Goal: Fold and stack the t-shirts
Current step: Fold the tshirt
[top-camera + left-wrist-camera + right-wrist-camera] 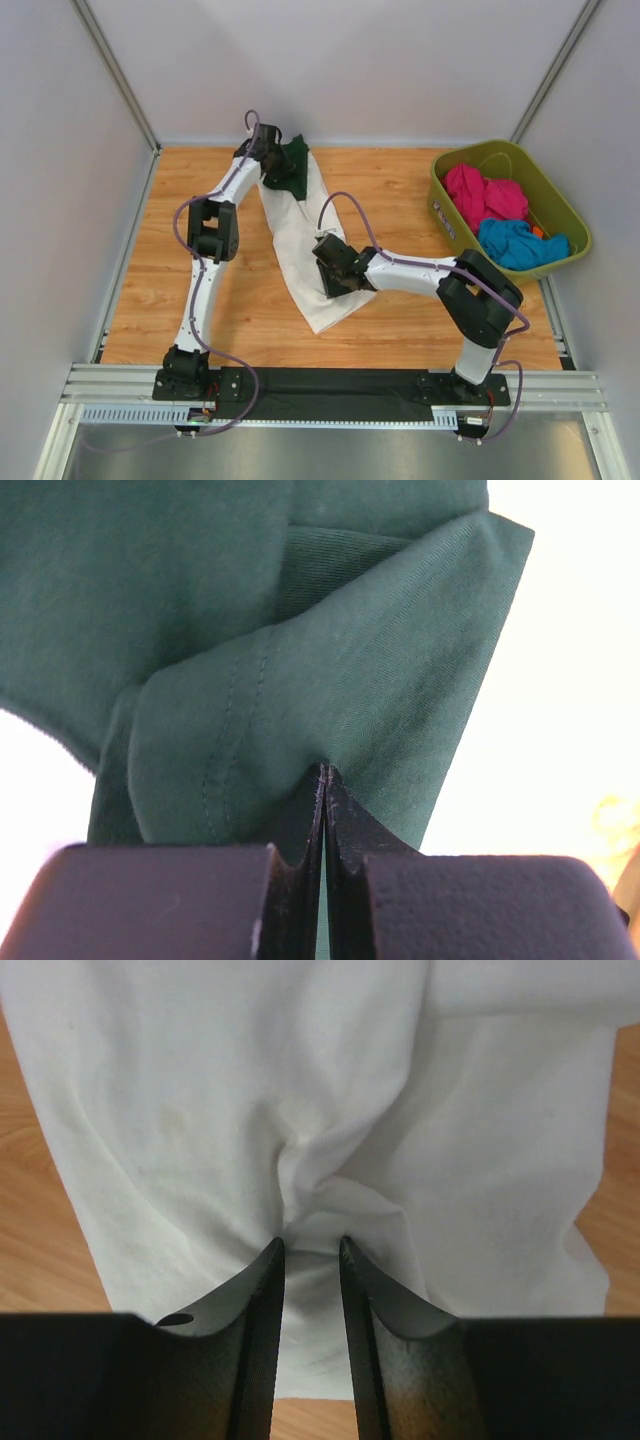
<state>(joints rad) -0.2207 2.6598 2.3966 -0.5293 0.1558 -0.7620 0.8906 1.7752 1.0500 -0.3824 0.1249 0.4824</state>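
Left end effector (325, 772) clamps one green shirt (200, 600); right end effector (311, 1247) pinches one white shirt (190, 1110).

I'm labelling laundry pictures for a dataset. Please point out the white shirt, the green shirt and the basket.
white shirt (292, 240): top view, middle of the spread cloth.
green shirt (300, 630): left wrist view, the folded panel near the seam.
basket (548, 200): top view, bare inner wall on the right side.

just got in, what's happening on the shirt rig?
Left gripper is clamped on a dark green t-shirt at the far end of a long white t-shirt. Right gripper pinches a bunch of the white one nearer the arms. Pink shirts and a blue shirt sit in the olive bin.
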